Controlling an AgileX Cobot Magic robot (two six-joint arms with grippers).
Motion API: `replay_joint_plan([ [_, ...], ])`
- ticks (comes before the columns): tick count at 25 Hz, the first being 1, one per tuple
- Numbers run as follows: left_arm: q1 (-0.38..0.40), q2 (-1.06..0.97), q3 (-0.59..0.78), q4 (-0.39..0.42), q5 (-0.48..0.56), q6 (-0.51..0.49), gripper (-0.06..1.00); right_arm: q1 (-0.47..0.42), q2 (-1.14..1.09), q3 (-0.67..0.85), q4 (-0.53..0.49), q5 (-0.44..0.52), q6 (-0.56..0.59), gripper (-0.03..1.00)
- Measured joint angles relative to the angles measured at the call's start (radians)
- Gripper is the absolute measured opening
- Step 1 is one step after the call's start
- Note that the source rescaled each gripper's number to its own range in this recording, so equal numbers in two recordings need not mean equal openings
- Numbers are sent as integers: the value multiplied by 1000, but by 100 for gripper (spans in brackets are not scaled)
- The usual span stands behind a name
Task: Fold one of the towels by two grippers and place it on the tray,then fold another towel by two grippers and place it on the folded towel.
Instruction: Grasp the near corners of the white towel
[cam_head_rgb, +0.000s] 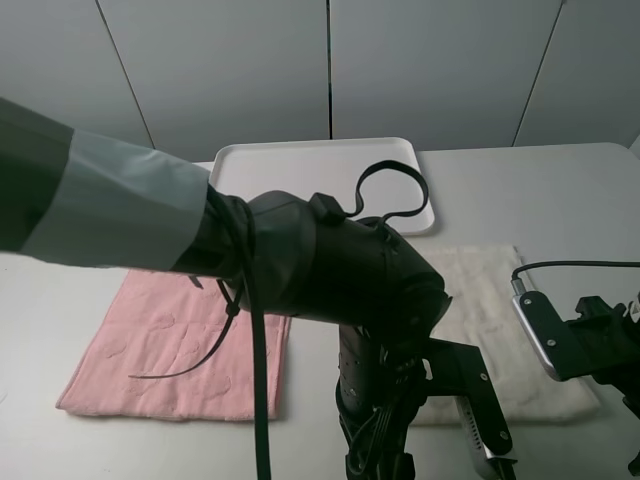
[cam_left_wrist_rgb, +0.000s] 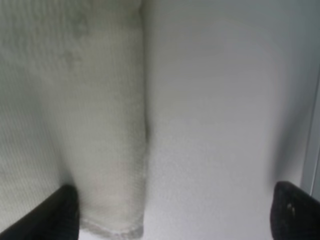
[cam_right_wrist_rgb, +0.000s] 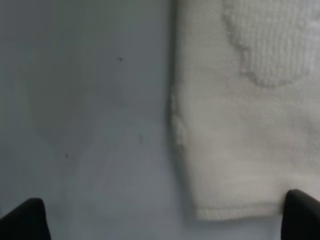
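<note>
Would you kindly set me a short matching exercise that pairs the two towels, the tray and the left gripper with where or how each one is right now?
Things:
1. pink towel
2. cream towel
3. tray
4. left gripper

Places or states:
A. white, at the far side of the table
B. open, over a towel corner
C. flat on the left, seen from the high camera
D. on the right, partly hidden by an arm

Pairs: 1-C; 2-D; 3-A; 4-B.
</note>
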Motion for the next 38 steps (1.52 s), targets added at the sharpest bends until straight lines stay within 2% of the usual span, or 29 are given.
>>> replay_joint_plan([
  [16, 0, 0, 0, 2, 0, -2, 99, 0, 2, 50, -2, -107, -17, 100],
  [30, 0, 2, 0, 6, 0, -2, 99, 0, 40, 48, -2, -157, -18, 99],
  [32, 0, 2, 0, 6, 0, -2, 99, 0, 40, 62, -9, -200, -16, 93],
  [34, 0, 2, 0, 6, 0, 0, 99, 0, 40, 83, -31, -254, -14, 81],
  [38, 0, 2, 0, 6, 1, 0, 99, 0, 35, 100, -56, -272, -16, 56],
])
